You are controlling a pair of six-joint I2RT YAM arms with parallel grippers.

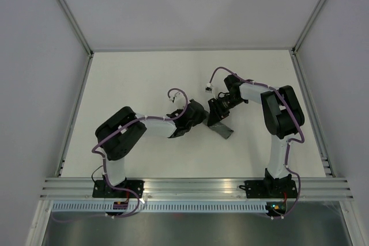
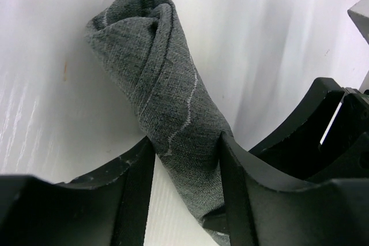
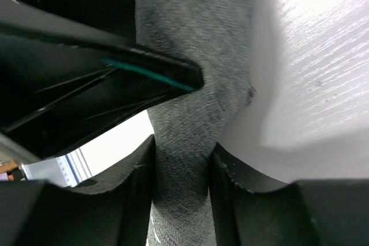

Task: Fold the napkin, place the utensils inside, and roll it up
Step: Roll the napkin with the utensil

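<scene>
One tightly rolled dark-grey napkin (image 2: pixel 167 96)

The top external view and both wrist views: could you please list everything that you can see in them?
napkin: one, dark grey with a pale stitched line, rolled up at mid-table between both grippers.
teal sliver: one, teal, against the dark part at the upper left of the right wrist view; cannot tell what it is.
table: one, white, under everything.
panels: pale grey, walling the table.
rail: one, silver, along the near edge.
cables: several, purple, along both arms.
left arm: one, white and black, reaching to mid-table.
right arm: one, white and black, likewise.
left gripper: one, black, closed on the napkin.
right gripper: one, black, closed on the napkin.
</scene>
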